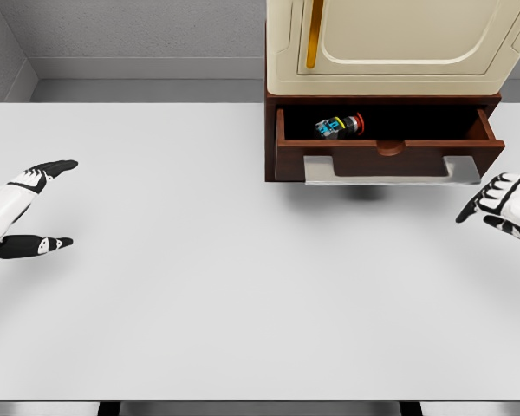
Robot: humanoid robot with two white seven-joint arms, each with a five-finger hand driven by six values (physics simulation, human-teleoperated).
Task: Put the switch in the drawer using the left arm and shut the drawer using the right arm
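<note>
The switch (340, 126), a small black part with a red cap and blue body, lies inside the open brown drawer (381, 156) of the cream cabinet (390, 48) at the back right. A grey handle (390, 171) runs along the drawer front. My left hand (36, 208) hovers at the far left of the table, fingers spread, holding nothing. At the right edge, a little below and right of the drawer front, my right hand (498, 204) shows with its fingers relaxed and nothing in them.
The white table (225, 286) spreads across the view, its front edge near the bottom. A grey wall stands behind it. The cabinet's upper door has a gold handle (312, 39).
</note>
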